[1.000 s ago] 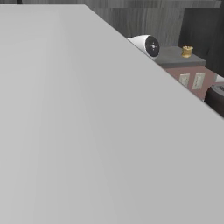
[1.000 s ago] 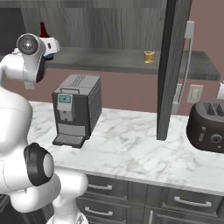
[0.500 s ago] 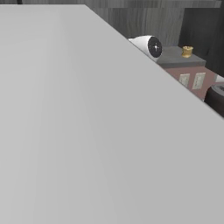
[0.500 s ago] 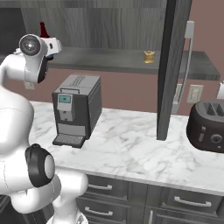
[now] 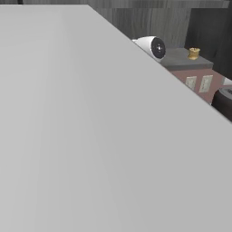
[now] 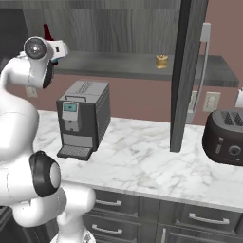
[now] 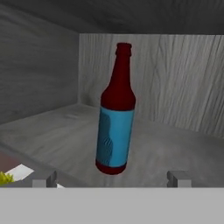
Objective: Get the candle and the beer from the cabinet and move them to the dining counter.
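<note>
The beer, a dark red-brown bottle with a blue label, stands upright on the shelf of the open cabinet. My gripper faces it from just in front, open, with one fingertip low on each side and nothing between them. In the right base view the beer's top peeks above my wrist at the shelf's left end. The candle, small and yellow, sits further right on the same shelf; in the left base view the candle is beyond my wrist. The dining counter is out of view.
An open cabinet door hangs edge-on right of the candle. Below the shelf, a marble worktop carries a coffee machine and a dark toaster. A flat grey panel blocks most of the left base view.
My wrist has moved a little to the right, closer to the shelf and the beer. The gripper has stayed open.
</note>
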